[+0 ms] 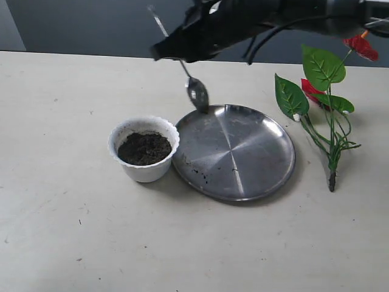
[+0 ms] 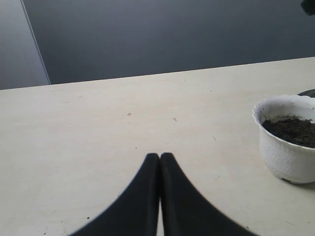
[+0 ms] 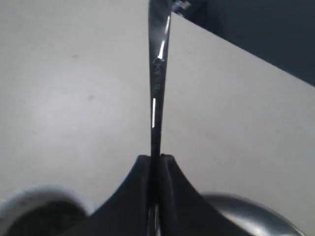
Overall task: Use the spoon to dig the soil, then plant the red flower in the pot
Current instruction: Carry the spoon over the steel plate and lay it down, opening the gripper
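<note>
Spoon point(image 1: 196, 88) pinched by its handle in right gripper point(image 3: 155, 169), bowl hanging just over far rim of steel plate point(image 1: 243, 176). Soil point(image 1: 144, 148) sits in pot point(image 1: 144, 149) beside plate. Left gripper point(image 2: 159, 162) idle, jaws pressed together. Red flower point(image 1: 325, 97) lies on worktop point(image 1: 61, 231). Next calls for setting spoon down on plate.

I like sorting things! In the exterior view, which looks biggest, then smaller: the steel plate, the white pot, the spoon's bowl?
1. Steel plate, widest by far.
2. White pot.
3. Spoon's bowl, smallest; it hangs over the plate's far rim, so its distance from the camera may alter its look slightly.
</note>
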Controlling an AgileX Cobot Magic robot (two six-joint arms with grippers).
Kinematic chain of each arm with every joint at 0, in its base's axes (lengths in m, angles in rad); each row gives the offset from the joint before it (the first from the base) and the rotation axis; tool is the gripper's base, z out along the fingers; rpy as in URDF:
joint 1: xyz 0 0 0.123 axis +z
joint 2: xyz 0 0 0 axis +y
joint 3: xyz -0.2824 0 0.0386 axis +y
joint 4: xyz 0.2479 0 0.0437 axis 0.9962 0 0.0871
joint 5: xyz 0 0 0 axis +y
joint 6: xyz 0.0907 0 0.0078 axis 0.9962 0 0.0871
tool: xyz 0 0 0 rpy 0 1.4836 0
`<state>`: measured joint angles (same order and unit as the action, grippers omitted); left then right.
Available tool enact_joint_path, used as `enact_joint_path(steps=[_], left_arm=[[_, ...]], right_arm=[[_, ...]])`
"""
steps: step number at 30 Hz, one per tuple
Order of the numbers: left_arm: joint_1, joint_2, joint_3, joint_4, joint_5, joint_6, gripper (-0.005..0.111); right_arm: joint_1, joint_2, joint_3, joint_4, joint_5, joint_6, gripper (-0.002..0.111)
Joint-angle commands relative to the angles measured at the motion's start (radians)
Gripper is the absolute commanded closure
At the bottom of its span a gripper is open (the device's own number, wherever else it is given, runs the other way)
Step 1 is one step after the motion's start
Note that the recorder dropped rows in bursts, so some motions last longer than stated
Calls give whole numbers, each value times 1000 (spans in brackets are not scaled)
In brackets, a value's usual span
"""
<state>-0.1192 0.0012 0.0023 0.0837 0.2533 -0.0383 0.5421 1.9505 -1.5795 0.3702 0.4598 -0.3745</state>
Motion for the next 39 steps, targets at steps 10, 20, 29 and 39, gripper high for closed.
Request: enact_joint_path(steps=[10,20,29,39], left_arm=[[-5,-1,-2,0,-14,-4,106],[-5,-1,-2,0,-14,-4,106],[-5,-1,-2,0,-14,-4,106],[-5,-1,-2,0,-14,-4,106]], right_arm=[[-170,46,30,-247,311,184,109],[-170,213,30,-201,316,185,109],[-170,234,30,-148,346,121,107],[-170,186,30,-176,421,147,64]])
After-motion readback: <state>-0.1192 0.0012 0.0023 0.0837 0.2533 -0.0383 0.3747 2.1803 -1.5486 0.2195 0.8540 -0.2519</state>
